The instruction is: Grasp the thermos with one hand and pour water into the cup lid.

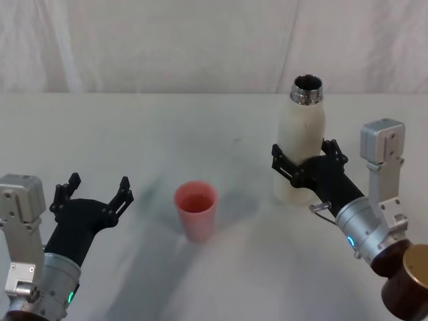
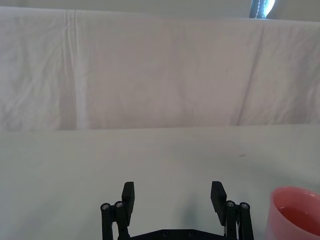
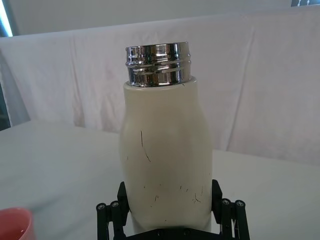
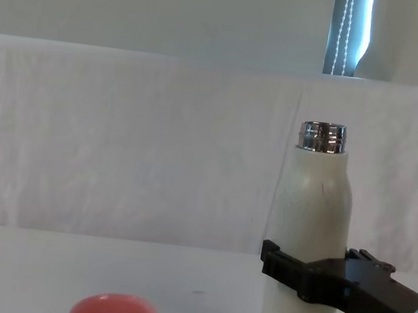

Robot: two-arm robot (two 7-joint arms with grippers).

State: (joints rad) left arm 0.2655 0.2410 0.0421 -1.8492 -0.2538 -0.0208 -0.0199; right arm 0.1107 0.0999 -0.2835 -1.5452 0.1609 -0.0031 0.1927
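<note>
We see the right gripper grasping the thermos low on its body, upright between the jaws. Our left gripper is released; the cup lid stands beside it.

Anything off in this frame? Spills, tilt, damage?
Nothing serious. The thermos stands upright in the right tool, body marked with thin dark scratches. The cup lid stands upright, no spill on the table. The left tool is open, left of the cup lid.

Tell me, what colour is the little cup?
Salmon pink; the cup lid shows best in the head view.
</note>
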